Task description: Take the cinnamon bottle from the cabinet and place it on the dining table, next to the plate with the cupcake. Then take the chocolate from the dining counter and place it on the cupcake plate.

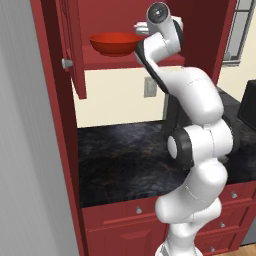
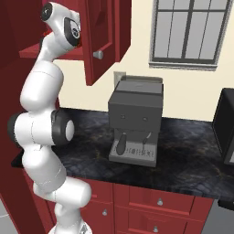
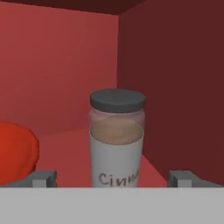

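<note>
Gripper (image 3: 113, 178) is fully open and holds nothing; I see the cinnamon bottle (image 3: 117, 140) upright between its fingertips, on the cabinet shelf (image 3: 70, 140), right of the red bowl (image 3: 15, 151). Probably light, rigid, slippery glass; I would grasp the labelled body.

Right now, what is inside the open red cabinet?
On its shelf stand a cinnamon bottle with a dark lid and, beside it, a red bowl. The arm covers part of the shelf in the base views.
</note>
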